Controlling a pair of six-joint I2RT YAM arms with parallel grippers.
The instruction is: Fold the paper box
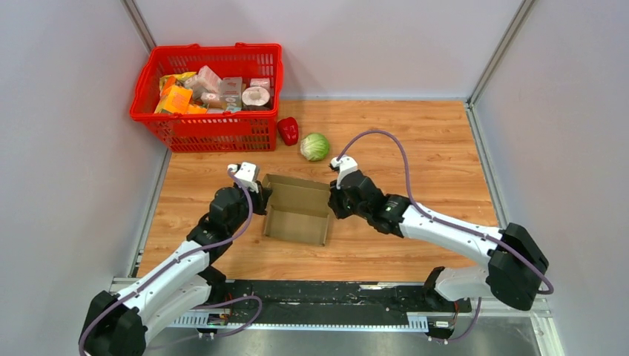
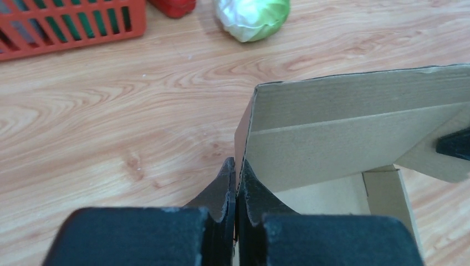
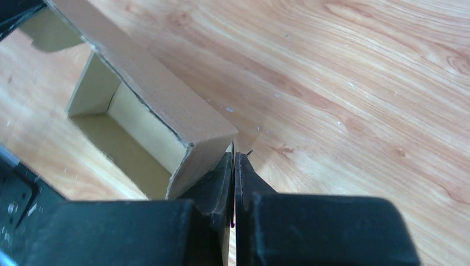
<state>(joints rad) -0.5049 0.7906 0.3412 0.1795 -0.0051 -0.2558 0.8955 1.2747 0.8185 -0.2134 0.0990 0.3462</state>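
The left fingers [image 2: 223, 188] are clamped on the upright left wall edge of the paper box [image 1: 297, 211], which lies open-topped mid-tabletop [image 1: 415, 148] between both arms, while the right fingers [image 3: 249, 178] are pressed together at its right corner, where any pinched cardboard is hidden.

Dead centre on the table [image 1: 415, 148], the paper box [image 1: 298, 211], between the two arms. Left gripper [image 1: 261, 200] right at its left wall, right gripper [image 1: 331, 199] at its right wall. Behind the box and a little to the right, the cabbage [image 1: 314, 146]; pepper [image 1: 288, 130] just left of that. Back in the far left corner, the basket [image 1: 215, 133], just beside the pepper, packages [image 1: 222, 90] piled inside.
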